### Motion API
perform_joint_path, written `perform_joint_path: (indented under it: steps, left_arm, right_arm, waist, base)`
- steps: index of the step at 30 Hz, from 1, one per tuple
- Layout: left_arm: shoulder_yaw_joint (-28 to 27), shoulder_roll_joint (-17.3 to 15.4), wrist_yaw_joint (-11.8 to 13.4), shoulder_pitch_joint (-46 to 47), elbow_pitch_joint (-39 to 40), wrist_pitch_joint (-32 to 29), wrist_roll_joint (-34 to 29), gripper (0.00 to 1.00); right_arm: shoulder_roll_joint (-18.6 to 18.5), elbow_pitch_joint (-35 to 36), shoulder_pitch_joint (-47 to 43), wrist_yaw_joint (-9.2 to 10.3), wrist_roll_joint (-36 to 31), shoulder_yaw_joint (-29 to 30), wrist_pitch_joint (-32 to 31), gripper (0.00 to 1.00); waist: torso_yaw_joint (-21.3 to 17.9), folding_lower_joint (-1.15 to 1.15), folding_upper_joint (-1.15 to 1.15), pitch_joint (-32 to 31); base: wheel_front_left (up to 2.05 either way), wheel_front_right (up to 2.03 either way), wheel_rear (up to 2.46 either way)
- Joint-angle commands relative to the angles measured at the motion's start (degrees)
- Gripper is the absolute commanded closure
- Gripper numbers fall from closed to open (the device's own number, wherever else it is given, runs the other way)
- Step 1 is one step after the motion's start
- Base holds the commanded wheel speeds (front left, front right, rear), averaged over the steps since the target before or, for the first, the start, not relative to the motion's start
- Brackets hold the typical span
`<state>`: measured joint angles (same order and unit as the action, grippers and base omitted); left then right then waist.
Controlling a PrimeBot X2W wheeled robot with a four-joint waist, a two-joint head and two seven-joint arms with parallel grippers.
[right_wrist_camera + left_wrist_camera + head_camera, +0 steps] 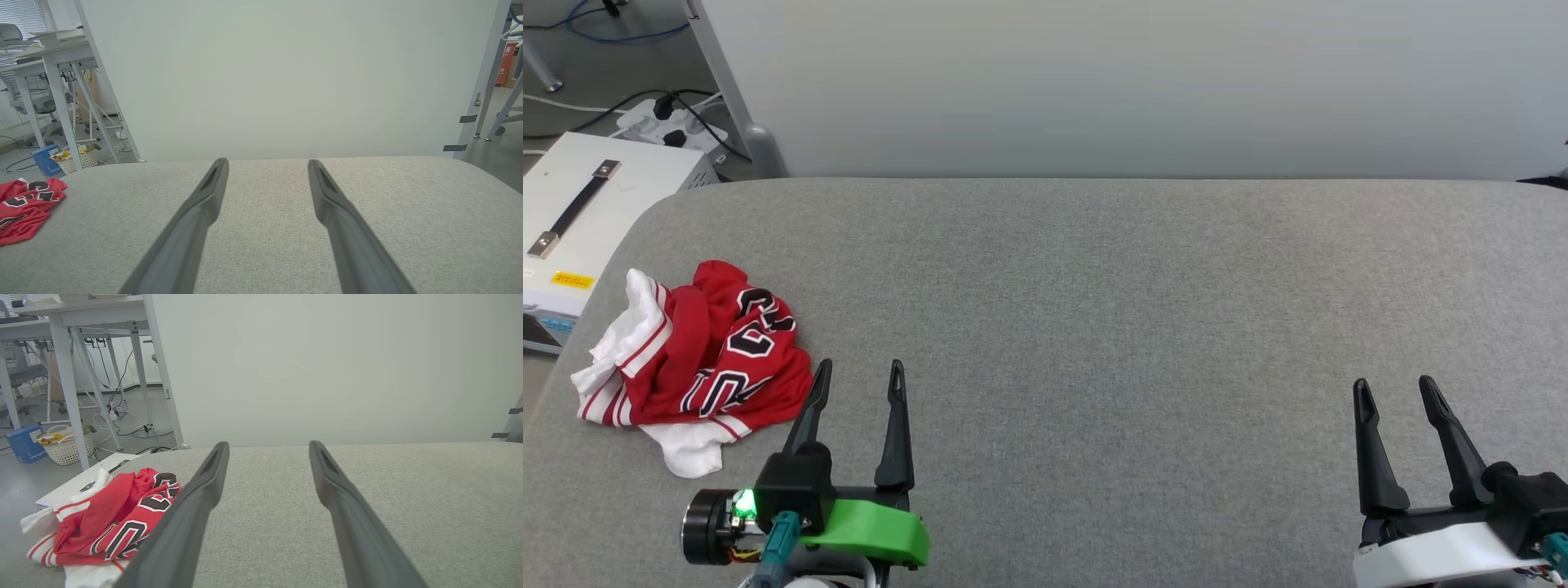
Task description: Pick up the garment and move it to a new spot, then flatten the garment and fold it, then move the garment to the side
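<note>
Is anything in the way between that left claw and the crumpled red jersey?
Nothing visible is. The open left gripper is close beside the crumpled jersey, with only bare grey fabric surface between them.

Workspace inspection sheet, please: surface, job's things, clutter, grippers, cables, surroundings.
Surface: grey fabric-covered table, smooth.
Job's things: garment, a crumpled heap near the table's left edge, not yet flattened.
Clutter: white basket and blue box on the floor, off the table.
Grippers: left gripper open, empty, close beside the garment; right gripper open, empty, far from it.
Cables: power strip with black cables plugged in, on the floor past the left corner.
Surroundings: white case with a handle left of the table; pale partition behind; desks beyond.
</note>
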<state>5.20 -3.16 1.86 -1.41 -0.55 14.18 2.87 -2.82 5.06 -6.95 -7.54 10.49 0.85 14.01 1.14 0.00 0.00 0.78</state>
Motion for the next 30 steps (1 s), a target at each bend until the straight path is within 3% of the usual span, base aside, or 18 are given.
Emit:
perform_joint_path:
  steps: [1, 30]
  left_arm:
    - [0.2, 0.3, 0.6, -0.8, -0.2, 0.7, 0.5, 0.0]
    - [0.6, 0.3, 0.6, -1.2, -1.7, 0.8, 0.5, 0.0]
  right_arm:
    - [-0.1, 0.2, -0.7, 0.05, 0.9, -0.2, 0.9, 0.0]
    - [-0.1, -0.4, -1.2, 0.05, -0.7, -0.7, 1.0, 0.0]
  waist:
    - [0.0, 0.0, 0.0, 0.0]
    - [0.3, 0.0, 0.0, -0.4]
  base:
    - [0.0, 0.0, 0.0]
    - [0.0, 0.0, 0.0]
